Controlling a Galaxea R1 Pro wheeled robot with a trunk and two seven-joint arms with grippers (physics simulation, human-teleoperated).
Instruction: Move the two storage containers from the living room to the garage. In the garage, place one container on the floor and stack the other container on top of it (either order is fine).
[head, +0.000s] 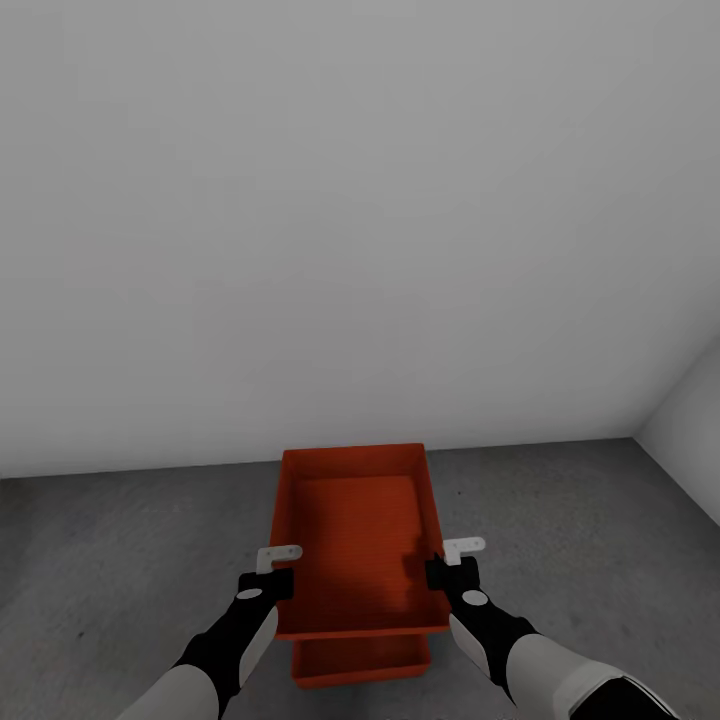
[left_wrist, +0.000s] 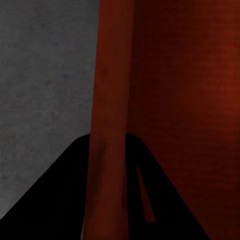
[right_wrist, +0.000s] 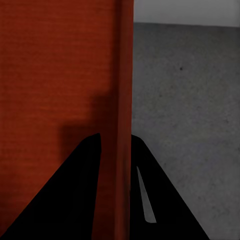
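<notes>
A plain white wall (head: 360, 200) and a dark grey, rough floor (head: 120, 560) make up the garage corner that is faced.

The left gripper (head: 278, 556) is seen closed onto the left side wall of the upper container (head: 355, 540), and in the left wrist view the thin orange-red wall (left_wrist: 107, 150) is pinched between the two dark jaws. The right gripper (head: 462, 549) is likewise clamped on the opposite side wall, one jaw inside and one outside (right_wrist: 122, 165). The bin is thus held by both long walls, roughly level, above the floor. Beneath its near end the lower container (head: 360, 662) is partly visible, apparently resting on the floor; whether the two are touching cannot be told.

The container is judged to be light, empty and fairly stiff, but its walls are thin and smooth, so slipping or some flexing under a hard pinch can be expected. A hold at mid-length on both long walls, farther forward than the one taken here, is judged best for balance. The upper bin seems to lie farther forward than the lower one, so alignment is probably needed before it is set down.
</notes>
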